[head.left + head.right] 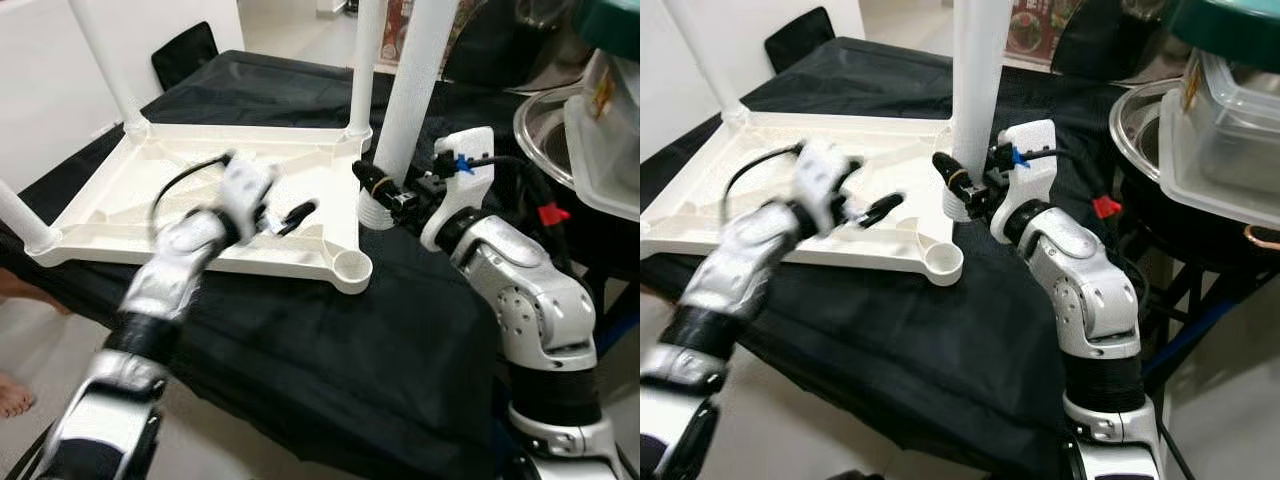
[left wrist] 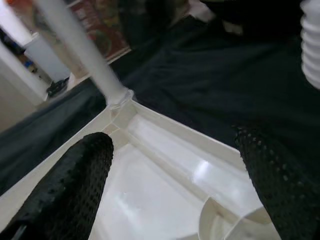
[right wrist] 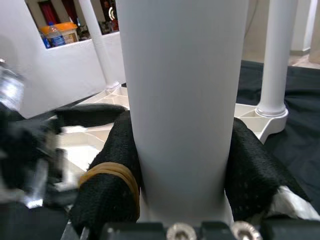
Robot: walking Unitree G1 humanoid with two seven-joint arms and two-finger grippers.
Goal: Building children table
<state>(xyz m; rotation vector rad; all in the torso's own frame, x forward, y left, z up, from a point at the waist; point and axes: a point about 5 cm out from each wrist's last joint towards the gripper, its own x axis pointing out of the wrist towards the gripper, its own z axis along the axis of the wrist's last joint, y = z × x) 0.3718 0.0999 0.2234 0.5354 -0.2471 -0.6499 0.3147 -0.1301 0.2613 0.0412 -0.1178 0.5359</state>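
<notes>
Overturned tabletop (image 1: 120, 215) lying on the cloth-covered table (image 1: 330, 350), with three legs (image 1: 362, 60) standing up from its corners and an empty socket (image 1: 350, 265) at the near right corner. Right gripper (image 1: 385, 192) just right of the tabletop, clamped around a fourth leg (image 1: 420, 80) held upright. Left gripper (image 1: 290, 218), fingers apart, above the tabletop's underside; metal bowl (image 1: 540, 125) at far right.

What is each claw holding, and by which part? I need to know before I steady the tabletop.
Right claw grips the loose white leg near its ribbed lower end. Left claw holds nothing, open over the tabletop.
</notes>
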